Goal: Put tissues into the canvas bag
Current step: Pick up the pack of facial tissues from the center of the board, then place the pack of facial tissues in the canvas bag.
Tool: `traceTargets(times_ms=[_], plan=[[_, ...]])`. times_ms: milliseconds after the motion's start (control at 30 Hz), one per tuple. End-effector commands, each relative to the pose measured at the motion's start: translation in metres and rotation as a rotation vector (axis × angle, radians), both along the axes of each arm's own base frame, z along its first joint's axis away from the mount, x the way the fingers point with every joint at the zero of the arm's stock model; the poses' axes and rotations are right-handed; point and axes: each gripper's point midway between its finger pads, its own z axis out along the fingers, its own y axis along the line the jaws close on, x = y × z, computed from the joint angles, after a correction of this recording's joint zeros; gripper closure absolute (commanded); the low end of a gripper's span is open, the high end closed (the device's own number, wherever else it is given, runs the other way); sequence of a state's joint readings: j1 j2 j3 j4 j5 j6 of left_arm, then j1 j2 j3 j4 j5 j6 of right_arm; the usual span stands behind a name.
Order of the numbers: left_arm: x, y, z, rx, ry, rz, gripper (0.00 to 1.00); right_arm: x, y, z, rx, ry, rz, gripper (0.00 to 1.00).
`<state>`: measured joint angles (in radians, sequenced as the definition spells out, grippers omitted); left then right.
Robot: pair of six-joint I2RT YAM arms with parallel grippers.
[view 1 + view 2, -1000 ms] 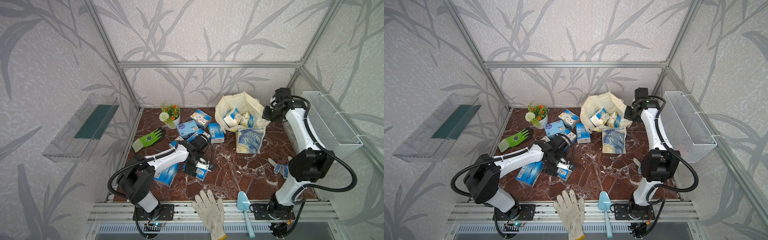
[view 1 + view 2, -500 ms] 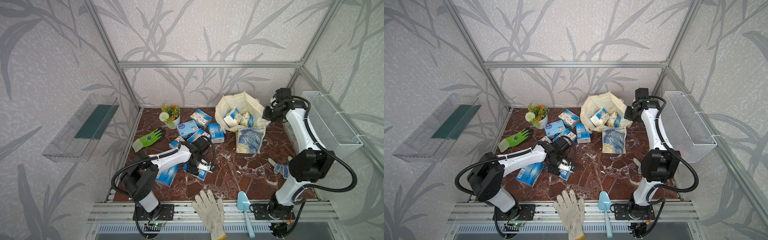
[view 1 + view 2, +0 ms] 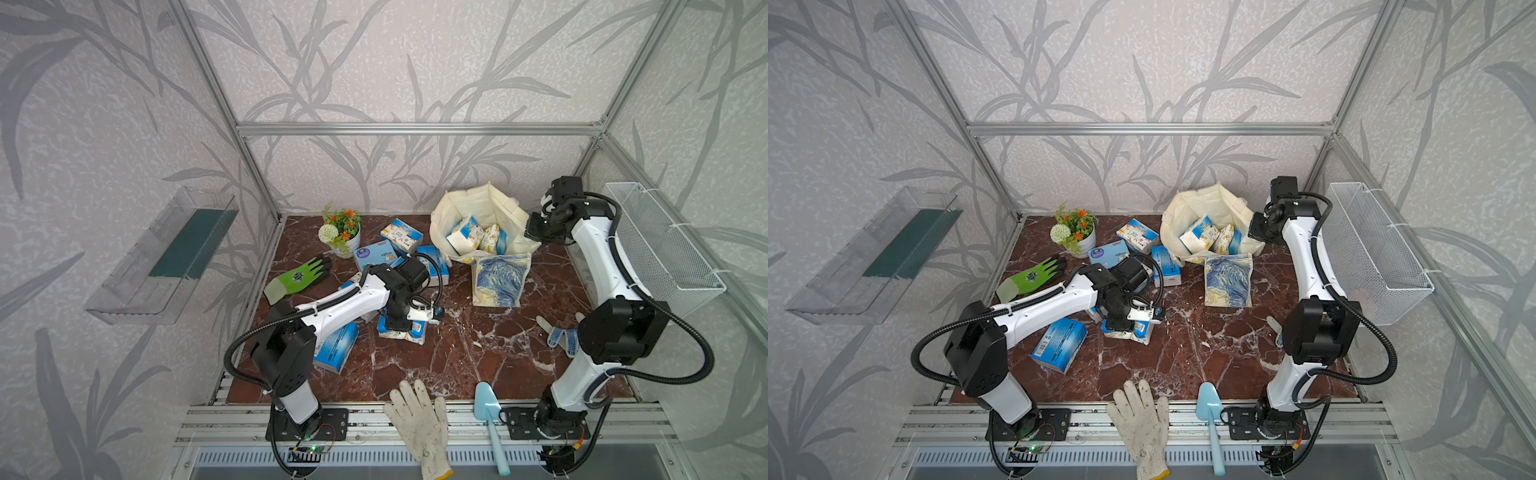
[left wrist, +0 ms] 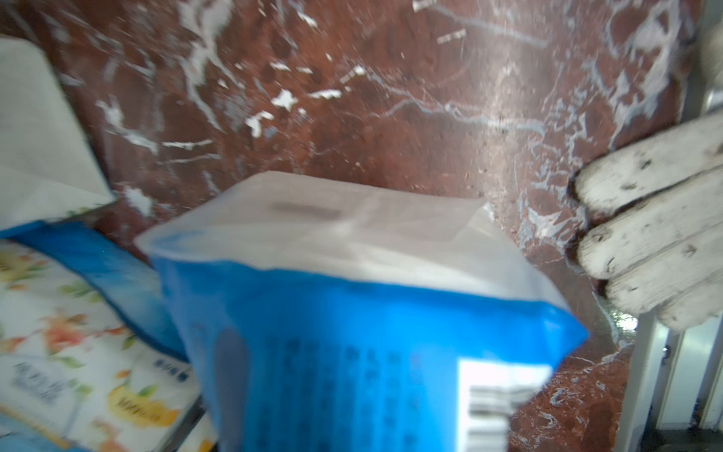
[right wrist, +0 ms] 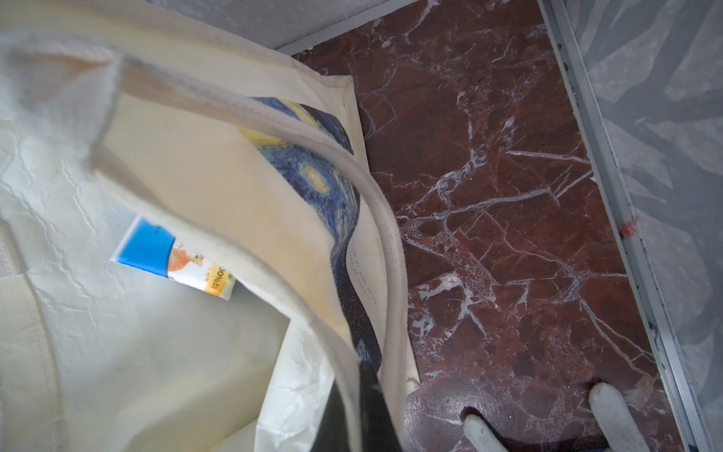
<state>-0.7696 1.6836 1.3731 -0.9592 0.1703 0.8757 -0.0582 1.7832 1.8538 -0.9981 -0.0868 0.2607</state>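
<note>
On the marble floor point(image 3: 457, 365) in a top view, the left gripper point(image 3: 407, 321) sits over a tissue pack point(image 3: 401, 333). I cannot tell whether it has bitten, and the slick wrap may slip. Left wrist view: a floral pack point(image 4: 78, 332) crowds it and could drag along. Right wrist view: the right gripper point(image 5: 365, 407) pinches the canvas bag point(image 5: 156, 352) rim, and losing it would collapse the mouth.

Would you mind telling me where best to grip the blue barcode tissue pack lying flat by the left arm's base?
Likely across the short width of the barcode tissue pack, from straight above, toward its near half: it lies flat on the table, both long sides are free, and the left arm overhangs its far end.
</note>
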Motion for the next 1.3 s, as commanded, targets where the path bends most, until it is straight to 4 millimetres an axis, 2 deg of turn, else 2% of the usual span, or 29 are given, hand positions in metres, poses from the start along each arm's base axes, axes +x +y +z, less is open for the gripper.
traceTargets(times_ms=[0, 233, 333, 467, 567, 667, 867, 933, 1033, 1133, 1267], plan=[[-0.003, -0.012, 0.049, -0.099, 0.022, 0.102, 0.58, -0.008, -0.002, 0.000, -0.005, 0.013, 0.008, 1.00], [0.055, -0.050, 0.144, -0.331, -0.148, 0.302, 0.58, -0.009, -0.004, -0.002, -0.008, 0.020, 0.007, 1.00], [0.089, -0.073, 0.179, -0.425, -0.217, 0.372, 0.58, -0.010, -0.004, -0.004, -0.004, 0.024, 0.007, 1.00], [0.144, -0.103, 0.218, -0.556, -0.300, 0.497, 0.58, -0.011, -0.003, -0.005, 0.006, 0.026, 0.005, 1.00], [0.177, -0.124, 0.238, -0.675, -0.324, 0.559, 0.58, -0.012, -0.002, -0.003, 0.008, 0.021, 0.006, 1.00], [0.203, -0.141, 0.239, -0.744, -0.371, 0.588, 0.56, -0.013, -0.001, 0.002, 0.014, 0.007, 0.003, 1.00], [0.228, -0.156, 0.199, -0.741, -0.344, 0.650, 0.53, -0.012, 0.001, 0.013, 0.032, -0.024, 0.002, 1.00], [0.235, -0.160, 0.192, -0.762, -0.336, 0.679, 0.53, -0.011, 0.002, 0.016, 0.037, -0.027, 0.004, 1.00], [0.241, -0.171, 0.183, -0.801, -0.292, 0.709, 0.51, -0.010, 0.005, 0.020, 0.057, -0.038, 0.005, 1.00], [0.237, -0.182, 0.171, -0.807, -0.241, 0.697, 0.47, -0.008, 0.009, 0.022, 0.078, -0.044, 0.017, 1.00], [0.243, -0.186, 0.157, -0.793, -0.242, 0.700, 0.39, -0.006, 0.011, 0.023, 0.091, -0.041, 0.020, 1.00]])
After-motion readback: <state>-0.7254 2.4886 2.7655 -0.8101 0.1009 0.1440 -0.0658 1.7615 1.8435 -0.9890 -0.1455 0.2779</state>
